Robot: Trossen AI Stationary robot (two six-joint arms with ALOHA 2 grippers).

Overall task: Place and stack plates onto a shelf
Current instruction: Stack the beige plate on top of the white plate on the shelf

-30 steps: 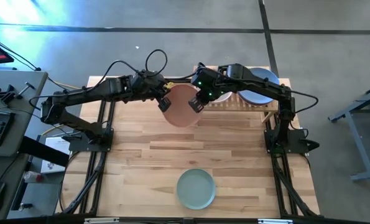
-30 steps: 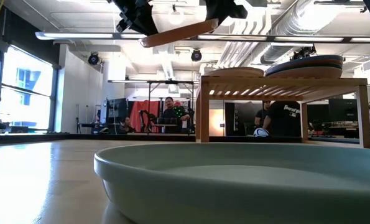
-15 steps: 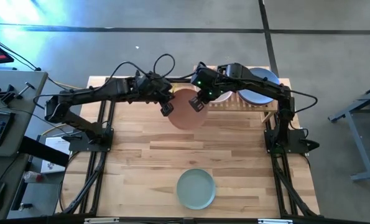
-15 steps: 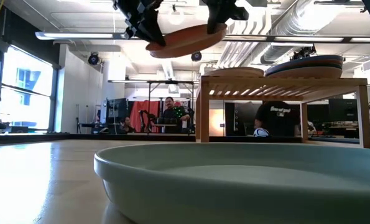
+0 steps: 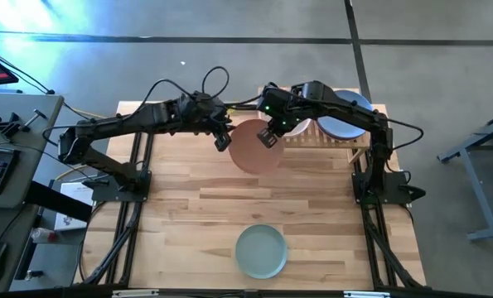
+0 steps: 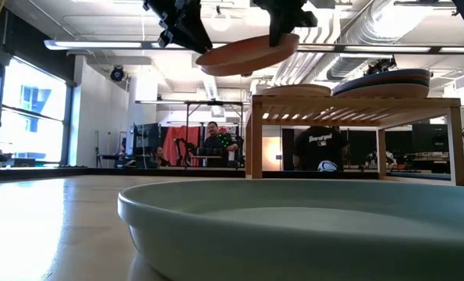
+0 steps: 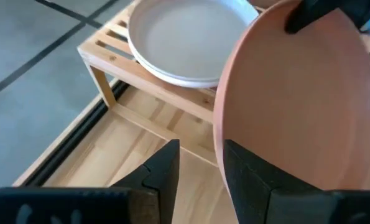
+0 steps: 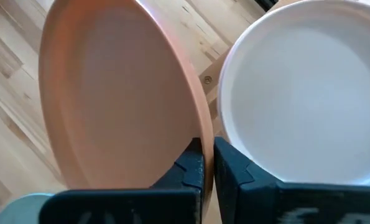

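A salmon plate (image 5: 253,147) hangs in the air left of the shelf (image 5: 322,137), a low slatted wooden rack at the table's far right. My right gripper (image 5: 270,136) is shut on the plate's far right rim. My left gripper (image 5: 222,141) stands open at the plate's left rim (image 7: 219,127). A pale plate (image 8: 296,93) lies on the shelf's left half. A stack topped by a light blue plate (image 5: 347,116) lies on its right half. A mint plate (image 5: 260,251) rests flat near the table's front edge. My right gripper pinches the salmon plate's rim (image 8: 204,134) between its two fingers, coming from above and from the shelf side. The plate is lifted clear of the table and the shelf, slightly tilted with its left edge (image 6: 204,58) lower. My left gripper: whether a finger (image 7: 247,177) touches the rim, I cannot tell.
Bare tabletop (image 5: 196,207) lies between the held plate and the mint plate. The shelf's legs (image 6: 255,140) stand on the table's far right. People show in the room beyond the table (image 6: 212,140).
My left gripper has opened and let go of the salmon plate's left rim. My right gripper has carried the plate a little toward the table's right edge and the shelf, and the plate has come closer to level.
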